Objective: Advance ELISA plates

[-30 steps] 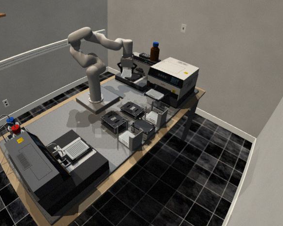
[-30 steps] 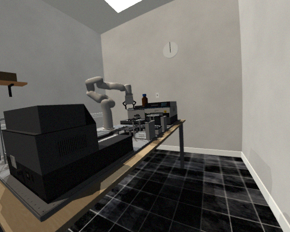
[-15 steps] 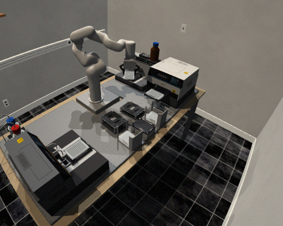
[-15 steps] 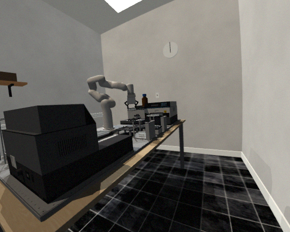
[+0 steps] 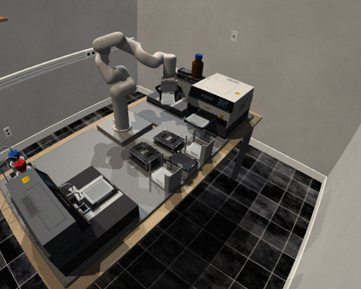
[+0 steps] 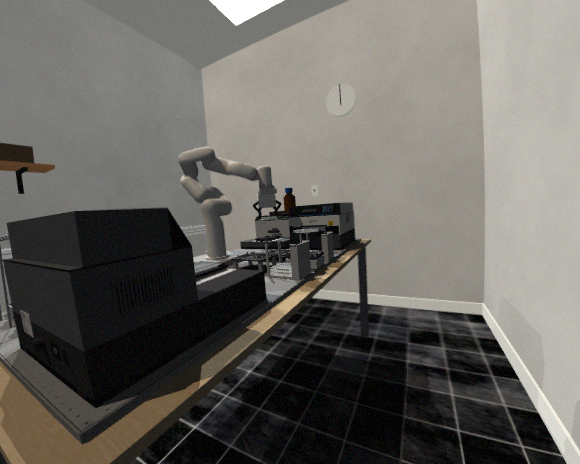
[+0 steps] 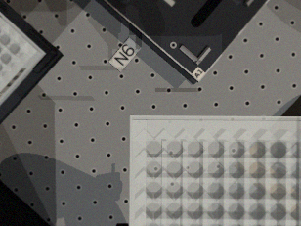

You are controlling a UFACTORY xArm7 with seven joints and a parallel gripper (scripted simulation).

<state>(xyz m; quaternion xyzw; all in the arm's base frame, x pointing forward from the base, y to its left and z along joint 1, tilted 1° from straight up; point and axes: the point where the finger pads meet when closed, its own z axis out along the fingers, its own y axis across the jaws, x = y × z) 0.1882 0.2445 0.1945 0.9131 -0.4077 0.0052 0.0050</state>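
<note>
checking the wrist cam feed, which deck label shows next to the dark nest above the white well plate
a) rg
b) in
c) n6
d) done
c: in the wrist view a small white label reading N6 lies on the perforated grey deck beside the dark nest's edge, above the white multi-well plate that the gripper holds.
</note>
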